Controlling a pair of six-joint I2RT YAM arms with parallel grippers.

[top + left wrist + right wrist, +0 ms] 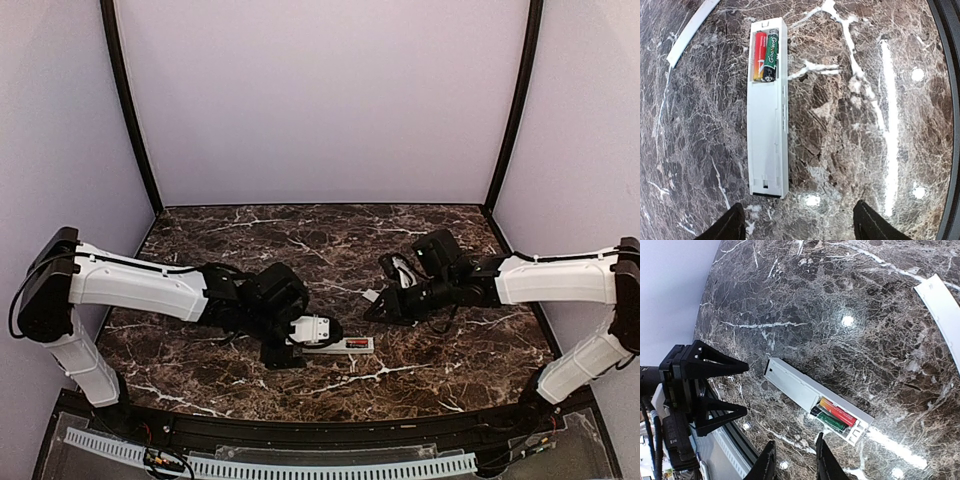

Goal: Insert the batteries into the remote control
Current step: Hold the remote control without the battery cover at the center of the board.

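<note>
The white remote control lies flat on the marble table with its battery bay open at the far end. A red battery and a green battery lie side by side in the bay. My left gripper is open and empty, just behind the remote's near end. In the right wrist view the remote lies diagonally, with the red battery and the green battery in it. My right gripper is slightly open and empty, just beside the bay. The top view shows the remote between my left gripper and my right gripper.
A thin flat white strip lies on the table beyond the remote; it also shows in the right wrist view. The table's black front rim runs close by. White-purple walls close in the back and sides.
</note>
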